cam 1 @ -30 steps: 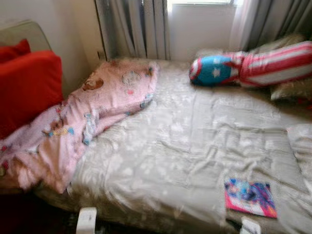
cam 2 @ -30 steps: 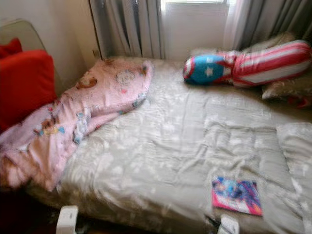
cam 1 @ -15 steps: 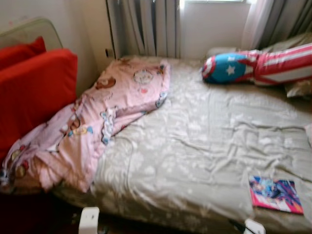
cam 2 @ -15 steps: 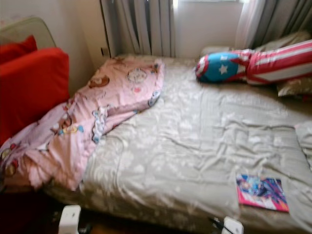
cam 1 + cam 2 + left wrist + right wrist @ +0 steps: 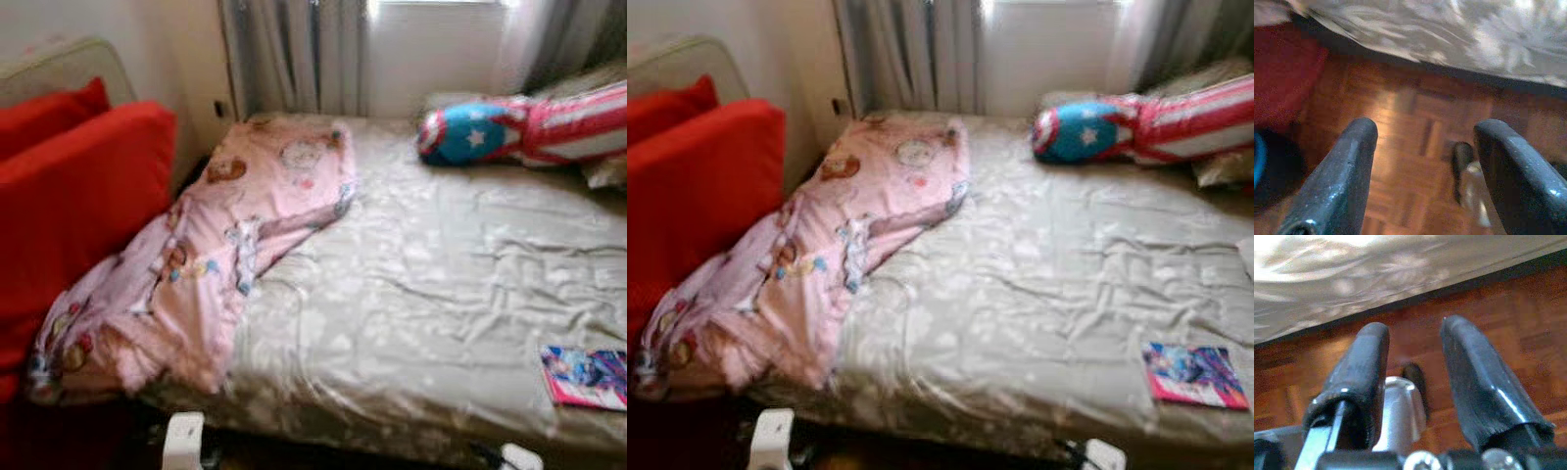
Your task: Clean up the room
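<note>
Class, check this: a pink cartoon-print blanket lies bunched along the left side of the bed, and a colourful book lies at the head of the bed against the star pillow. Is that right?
Not quite. The book lies near the bed's front right edge, far from the star pillow by the window, as the right eye view shows. The pink cartoon-print blanket does lie bunched along the left side.

No text, label or number can be read. The book (image 5: 1195, 375) on the bed (image 5: 1038, 294) has a colourful cover too blurred to read; the pillow (image 5: 529, 127) bears a white star, no words.
</note>
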`<state>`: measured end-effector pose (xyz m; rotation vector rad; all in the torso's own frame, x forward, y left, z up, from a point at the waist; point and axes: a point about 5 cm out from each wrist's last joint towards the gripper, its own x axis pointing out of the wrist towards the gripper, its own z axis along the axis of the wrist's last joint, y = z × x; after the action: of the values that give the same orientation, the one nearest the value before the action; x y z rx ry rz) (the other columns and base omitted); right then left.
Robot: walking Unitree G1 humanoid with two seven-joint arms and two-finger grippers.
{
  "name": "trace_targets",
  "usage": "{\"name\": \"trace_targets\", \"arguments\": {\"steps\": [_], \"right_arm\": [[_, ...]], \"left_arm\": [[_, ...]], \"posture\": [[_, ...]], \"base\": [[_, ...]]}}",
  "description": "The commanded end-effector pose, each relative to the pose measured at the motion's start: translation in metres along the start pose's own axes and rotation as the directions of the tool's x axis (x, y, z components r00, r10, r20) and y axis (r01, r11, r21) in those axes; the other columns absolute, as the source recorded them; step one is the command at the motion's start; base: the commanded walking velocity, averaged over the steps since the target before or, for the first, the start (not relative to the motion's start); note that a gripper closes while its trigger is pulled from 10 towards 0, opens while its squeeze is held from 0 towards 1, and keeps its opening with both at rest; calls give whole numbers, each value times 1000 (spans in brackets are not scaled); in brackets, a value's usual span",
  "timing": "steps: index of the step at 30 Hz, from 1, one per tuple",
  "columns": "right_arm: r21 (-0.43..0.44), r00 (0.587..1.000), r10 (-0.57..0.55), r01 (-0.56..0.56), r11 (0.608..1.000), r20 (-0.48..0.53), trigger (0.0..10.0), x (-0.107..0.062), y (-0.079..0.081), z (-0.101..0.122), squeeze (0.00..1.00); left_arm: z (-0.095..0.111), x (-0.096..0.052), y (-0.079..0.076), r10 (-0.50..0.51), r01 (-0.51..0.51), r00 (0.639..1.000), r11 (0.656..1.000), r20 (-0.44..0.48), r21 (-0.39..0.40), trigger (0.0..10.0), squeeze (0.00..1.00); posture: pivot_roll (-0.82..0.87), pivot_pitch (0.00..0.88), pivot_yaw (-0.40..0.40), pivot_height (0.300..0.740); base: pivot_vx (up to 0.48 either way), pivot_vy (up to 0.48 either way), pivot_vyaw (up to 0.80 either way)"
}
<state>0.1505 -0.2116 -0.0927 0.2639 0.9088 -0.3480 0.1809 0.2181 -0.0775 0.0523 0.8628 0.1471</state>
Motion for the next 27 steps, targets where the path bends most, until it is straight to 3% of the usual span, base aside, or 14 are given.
{"name": "trace_targets", "arguments": {"steps": [1,23,27], "right_arm": [[-1,1000,-25,25,1000,-6,10000,-1,-9,-1,0],[6,1000,-16,16,1000,9,10000,-1,-8,0,0],[12,1000,-11,10,1000,16,10000,-1,-8,1,0]], "left_arm": [[3,1,-5,-8,8,1000,1000,7,6,10000,0],[4,1,-4,-6,6,1000,1000,14,4,10000,0],[7,2,-5,-7,7,1000,1000,26,6,10000,0]], "posture": [[-45,0,29,740],[-40,0,28,740],[-40,0,29,740]], "base": [[0,442,0],[0,431,0],[0,167,0]]}}
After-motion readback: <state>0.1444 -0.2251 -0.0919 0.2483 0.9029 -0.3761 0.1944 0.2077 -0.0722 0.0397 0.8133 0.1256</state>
